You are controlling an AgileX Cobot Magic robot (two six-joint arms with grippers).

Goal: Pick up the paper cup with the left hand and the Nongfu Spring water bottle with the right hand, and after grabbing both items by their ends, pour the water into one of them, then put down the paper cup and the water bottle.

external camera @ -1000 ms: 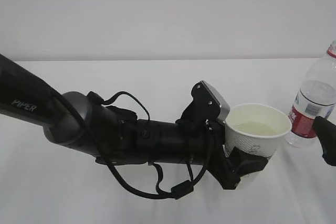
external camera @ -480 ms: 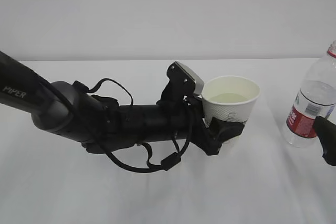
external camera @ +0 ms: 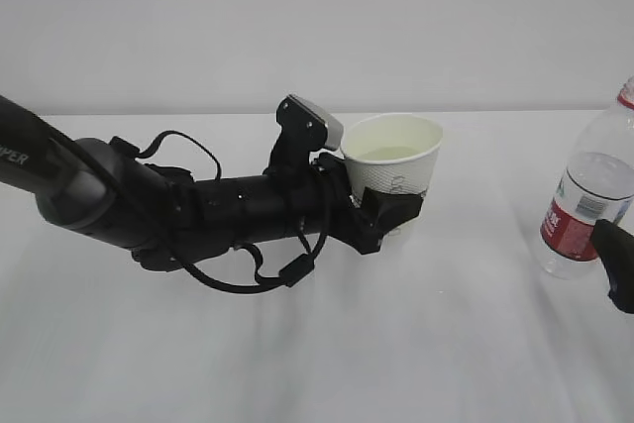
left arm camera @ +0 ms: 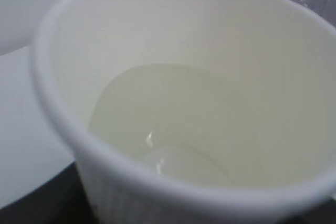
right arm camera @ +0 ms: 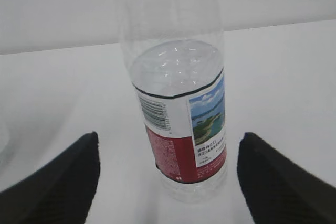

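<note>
On the white counter, the left hand has drawn back leftward since a second ago, carrying the paper cup clamped low between its fingers, farther from the Nongfu Spring water bottle. That bottle stands between the spread, empty fingers of the right hand. Water pools inside the cup.

The water bottle stands near the table's right edge. The paper cup is held up in the middle, well apart from it. Bare table lies between them and along the front edge.
</note>
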